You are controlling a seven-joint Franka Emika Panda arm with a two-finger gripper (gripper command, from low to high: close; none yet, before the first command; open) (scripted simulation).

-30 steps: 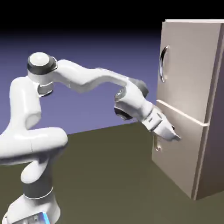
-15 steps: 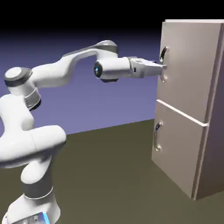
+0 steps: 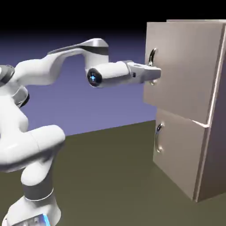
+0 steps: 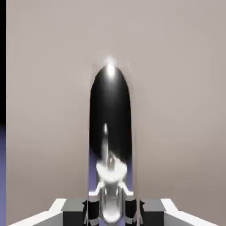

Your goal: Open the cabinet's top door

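Note:
The tall beige-grey cabinet (image 3: 207, 145) stands at the exterior view's right. Its top door (image 3: 185, 70) is swung partly out from the cabinet body, its free edge toward the arm. My gripper (image 3: 154, 74) is shut on the top door's curved silver handle (image 3: 152, 56), gripping its lower part. In the hand view the shiny handle (image 4: 110, 132) runs up the middle between my two grey fingertips (image 4: 75, 211), with the door panel (image 4: 176, 88) filling the rest. The shorter lower door (image 3: 176, 154) is closed.
The lower door's own curved handle (image 3: 158, 137) sits below my hand. The dark floor (image 3: 110, 176) spreads in front of the cabinet. My arm's white base and elbow (image 3: 35, 145) fill the exterior view's left.
My hand rose from the lower door's handle to the top door's handle and closed on it. Since then the top door has swung out from the cabinet toward the arm.

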